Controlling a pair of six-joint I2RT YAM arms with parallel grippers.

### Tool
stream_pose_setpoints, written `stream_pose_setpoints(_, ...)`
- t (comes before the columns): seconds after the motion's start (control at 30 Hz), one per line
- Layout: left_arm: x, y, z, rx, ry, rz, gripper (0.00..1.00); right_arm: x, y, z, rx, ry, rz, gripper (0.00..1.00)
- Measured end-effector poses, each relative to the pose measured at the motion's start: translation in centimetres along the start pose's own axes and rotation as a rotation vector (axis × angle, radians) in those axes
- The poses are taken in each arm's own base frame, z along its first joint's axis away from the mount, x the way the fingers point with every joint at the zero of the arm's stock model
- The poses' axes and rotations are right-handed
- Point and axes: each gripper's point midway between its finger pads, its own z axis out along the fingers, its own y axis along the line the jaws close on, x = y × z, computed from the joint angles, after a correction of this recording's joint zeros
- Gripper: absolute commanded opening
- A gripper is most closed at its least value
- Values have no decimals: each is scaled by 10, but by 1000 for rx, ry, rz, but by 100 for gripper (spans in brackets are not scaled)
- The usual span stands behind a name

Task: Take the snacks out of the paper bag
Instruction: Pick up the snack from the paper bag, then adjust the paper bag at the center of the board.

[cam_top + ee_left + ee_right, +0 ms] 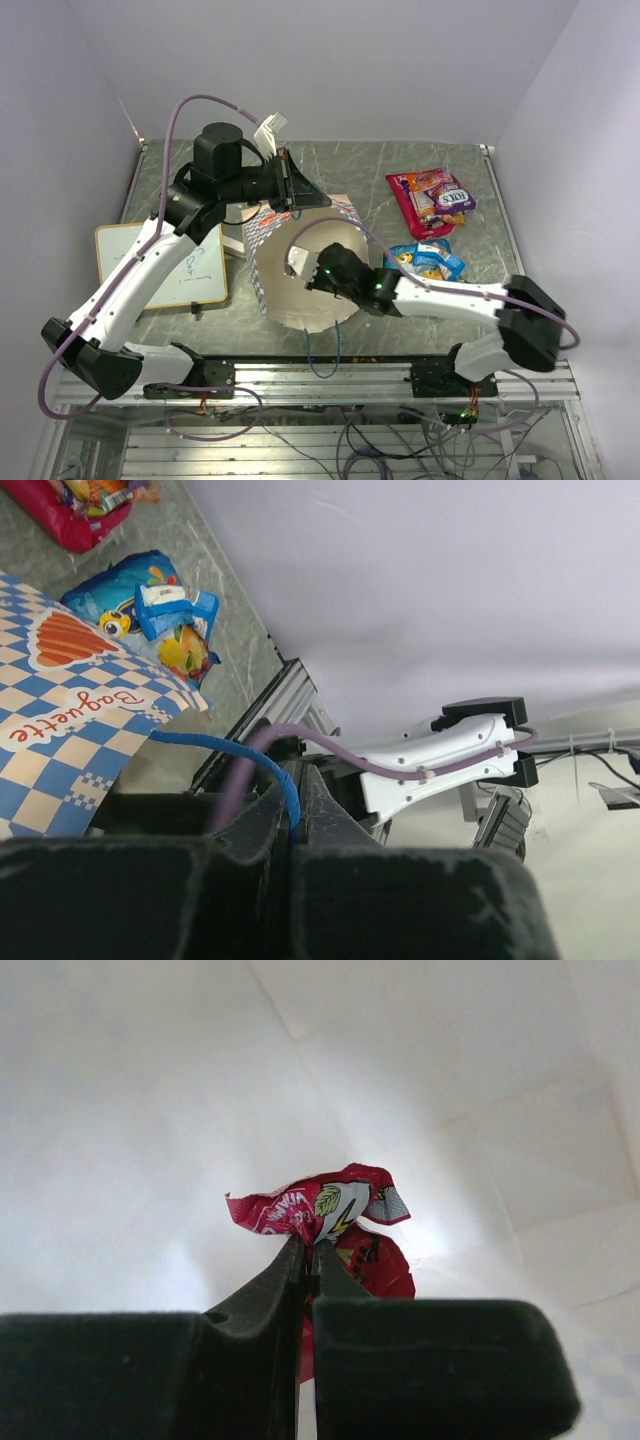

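The paper bag (pixel 300 295) lies in the middle of the table with its mouth towards the arms; its checked outside shows in the left wrist view (pixel 70 710). My left gripper (pixel 290 192) is shut on the bag's blue cord handle (pixel 272 770) and holds the top edge up. My right gripper (pixel 303 262) reaches inside the bag. In the right wrist view it (pixel 308 1252) is shut on a crumpled red snack packet (pixel 335 1210) against the bag's cream inside (pixel 150 1110). A magenta-pink packet (pixel 425 200) and a blue packet (pixel 427 260) lie on the table right of the bag.
A white writing board (pixel 165 265) lies left of the bag, under the left arm. Pale walls close the table at back and sides. A metal rail (pixel 330 375) runs along the near edge. The second blue handle (pixel 325 360) hangs over the front.
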Motion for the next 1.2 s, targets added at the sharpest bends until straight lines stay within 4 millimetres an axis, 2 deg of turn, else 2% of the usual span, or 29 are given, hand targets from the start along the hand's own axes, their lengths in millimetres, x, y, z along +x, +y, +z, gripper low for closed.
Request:
stream_pose_setpoints(0.13, -10, 1, 0, 8, -33, -27, 7, -22, 7, -42, -104, -150, -24, 0)
stream_pose_setpoints(0.23, -15, 4, 1, 10, -49, -58, 7, -47, -3, -82, -127, -273, -38, 0)
stream_pose_setpoints(0.33, -23, 4, 4, 21, -68, -83, 7, -76, -28, -122, -97, -373, -41, 0)
stream_pose_setpoints(0.47, -37, 10, 13, 6, -80, -118, 7, -117, -77, -170, 19, -465, -18, 0)
stream_pose_setpoints(0.63, -72, 30, 20, -48, -131, -146, 7, -145, -133, -214, 195, -513, 44, 0)
stream_pose_setpoints(0.73, -96, 51, 21, -91, -168, -161, 7, -155, -157, -228, 274, -510, 85, 0)
stream_pose_setpoints(0.83, -117, 70, 26, -119, -190, -167, 7, -151, -165, -229, 310, -486, 106, 0)
stream_pose_setpoints(1.0, -145, 93, 45, -128, -200, -175, 7, -128, -172, -223, 351, -409, 132, 0)
stream_pose_setpoints(1.2, -161, 119, 72, -117, -187, -203, 7, -100, -189, -223, 410, -329, 202, 0)
